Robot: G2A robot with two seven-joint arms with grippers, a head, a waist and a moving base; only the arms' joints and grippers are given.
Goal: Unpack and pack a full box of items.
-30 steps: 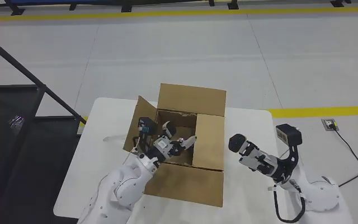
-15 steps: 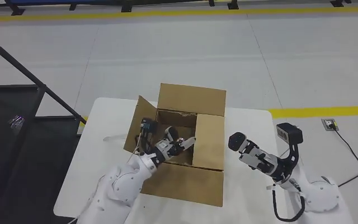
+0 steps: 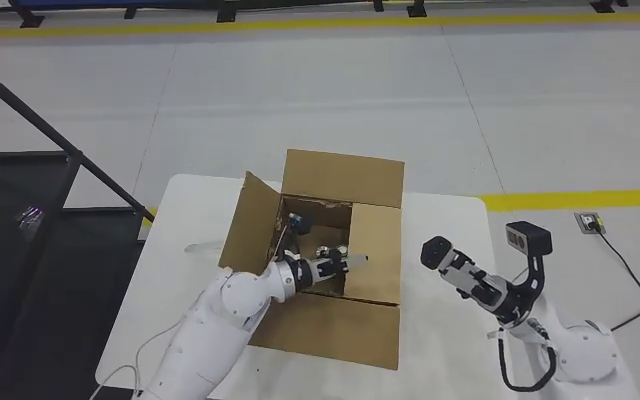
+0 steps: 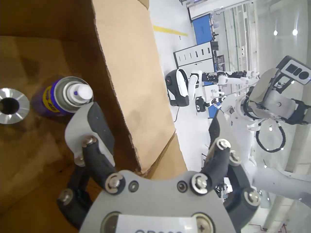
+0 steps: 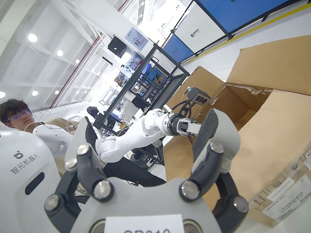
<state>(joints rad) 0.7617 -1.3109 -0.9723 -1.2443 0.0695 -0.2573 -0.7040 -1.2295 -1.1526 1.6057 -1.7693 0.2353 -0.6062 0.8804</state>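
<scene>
An open cardboard box [image 3: 344, 178] stands mid-table with its flaps up. Inside it, a purple spray can [image 4: 57, 98] with a white nozzle stands upright beside a shiny silver can [image 4: 11, 105]. My left gripper [image 3: 338, 260] is open at the box's right side. Its near finger [image 4: 96, 120] hangs just beside the spray can without touching it. The box's right flap [image 4: 131, 73] rises between the two fingers. My right gripper [image 3: 432, 252] is open and holds nothing, out over the table to the right of the box [image 5: 267, 122].
The white table [image 3: 190, 220] has bare room left and right of the box. A black frame [image 3: 60, 150] stands off the table's left side. The box's near flap [image 3: 330, 328] folds toward me over the table.
My left gripper has moved to the right inside the box, up to the right flap, with the arm stretched farther in. My right arm has drawn back slightly to the right.
</scene>
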